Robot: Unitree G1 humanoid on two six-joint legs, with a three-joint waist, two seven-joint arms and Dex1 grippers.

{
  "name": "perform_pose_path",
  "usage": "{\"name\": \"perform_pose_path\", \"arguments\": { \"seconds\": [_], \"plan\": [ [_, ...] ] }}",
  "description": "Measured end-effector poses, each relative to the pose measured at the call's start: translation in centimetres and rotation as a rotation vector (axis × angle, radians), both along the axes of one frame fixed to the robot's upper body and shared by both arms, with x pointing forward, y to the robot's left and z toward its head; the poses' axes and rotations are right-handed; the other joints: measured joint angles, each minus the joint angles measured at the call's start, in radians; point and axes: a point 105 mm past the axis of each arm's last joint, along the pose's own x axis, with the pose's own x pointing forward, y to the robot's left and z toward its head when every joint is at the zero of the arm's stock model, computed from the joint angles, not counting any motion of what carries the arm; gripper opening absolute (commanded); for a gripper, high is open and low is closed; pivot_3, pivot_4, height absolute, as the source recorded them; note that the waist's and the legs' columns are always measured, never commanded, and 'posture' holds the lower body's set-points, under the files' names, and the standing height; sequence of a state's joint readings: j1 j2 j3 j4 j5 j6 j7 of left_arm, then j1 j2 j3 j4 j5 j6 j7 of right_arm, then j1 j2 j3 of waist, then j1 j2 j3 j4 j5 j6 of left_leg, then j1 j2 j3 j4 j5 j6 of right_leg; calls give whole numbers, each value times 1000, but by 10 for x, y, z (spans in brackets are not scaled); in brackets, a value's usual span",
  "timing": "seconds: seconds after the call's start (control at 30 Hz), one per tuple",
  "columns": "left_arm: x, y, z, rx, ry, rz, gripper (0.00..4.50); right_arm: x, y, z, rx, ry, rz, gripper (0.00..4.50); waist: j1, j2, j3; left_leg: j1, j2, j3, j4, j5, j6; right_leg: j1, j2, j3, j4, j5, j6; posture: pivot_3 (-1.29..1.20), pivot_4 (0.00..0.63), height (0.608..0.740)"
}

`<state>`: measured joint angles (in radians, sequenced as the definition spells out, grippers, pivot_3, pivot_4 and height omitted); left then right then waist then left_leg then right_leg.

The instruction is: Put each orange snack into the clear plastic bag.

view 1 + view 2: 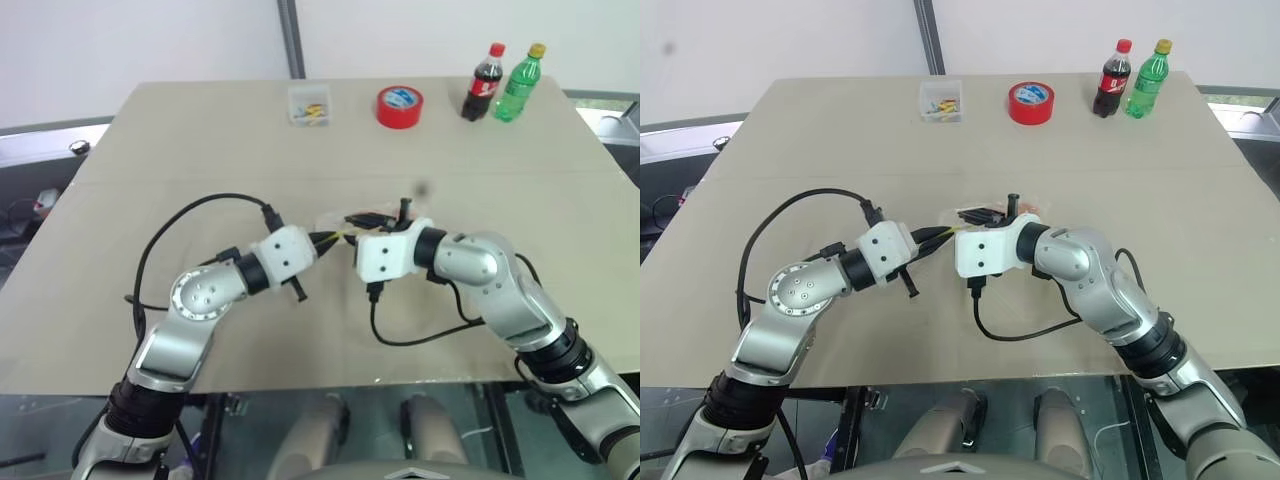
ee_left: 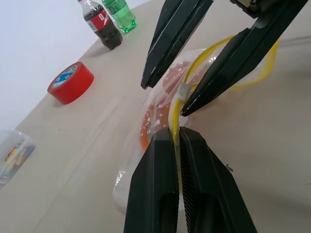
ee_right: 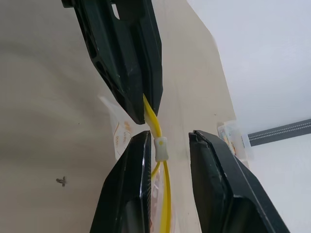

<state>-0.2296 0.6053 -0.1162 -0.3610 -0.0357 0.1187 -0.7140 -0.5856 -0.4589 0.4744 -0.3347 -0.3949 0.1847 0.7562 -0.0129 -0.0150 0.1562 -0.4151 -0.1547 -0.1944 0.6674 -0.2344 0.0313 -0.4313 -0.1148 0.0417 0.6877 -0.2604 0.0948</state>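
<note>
Both grippers meet at the clear plastic bag [image 2: 160, 116]; labels unreadable.

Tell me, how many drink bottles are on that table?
2, side by side at the table's far right corner: a cola bottle and a green bottle just right of it.

Along the table's [image 1: 150, 320] far edge: small clear box [image 1: 309, 103], red tape roll [image 1: 399, 106]; cola bottle [image 1: 485, 82] beside green bottle [image 1: 519, 84]

Beige table [image 1: 150, 130], white wall [image 1: 120, 40]; grey post [image 1: 291, 38]
</note>
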Motion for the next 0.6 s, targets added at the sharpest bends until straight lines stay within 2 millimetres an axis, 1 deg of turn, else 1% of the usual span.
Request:
{"name": "perform_pose_path", "arguments": {
  "seconds": [0.03,0.07,0.1,0.13,0.6],
  "plan": [
    [0,0,0,5,-5,0,0,0,0,0,0,-1,0,1249,0,0,0,0,0,0,0,0,0,0,0,0,0,0,0,0,150,710],
    [0,0,0,6,-8,0,0,0,0,0,0,-1,0,737,0,0,0,0,0,0,0,0,0,0,0,0,0,0,0,0,150,710],
    [0,0,1,9,-16,-1,0,0,1,0,-1,-1,0,481,0,0,0,0,0,0,0,0,0,0,0,0,0,0,0,0,150,710],
    [0,0,1,9,-22,-2,0,0,1,-1,-3,1,1,16,0,0,0,0,0,0,0,0,0,0,0,0,0,0,0,0,150,710],
    [0,1,3,17,-46,5,0,-1,1,-3,-19,-2,2,16,0,0,0,0,0,0,0,0,0,0,0,0,0,0,0,0,150,710]
  ]
}}
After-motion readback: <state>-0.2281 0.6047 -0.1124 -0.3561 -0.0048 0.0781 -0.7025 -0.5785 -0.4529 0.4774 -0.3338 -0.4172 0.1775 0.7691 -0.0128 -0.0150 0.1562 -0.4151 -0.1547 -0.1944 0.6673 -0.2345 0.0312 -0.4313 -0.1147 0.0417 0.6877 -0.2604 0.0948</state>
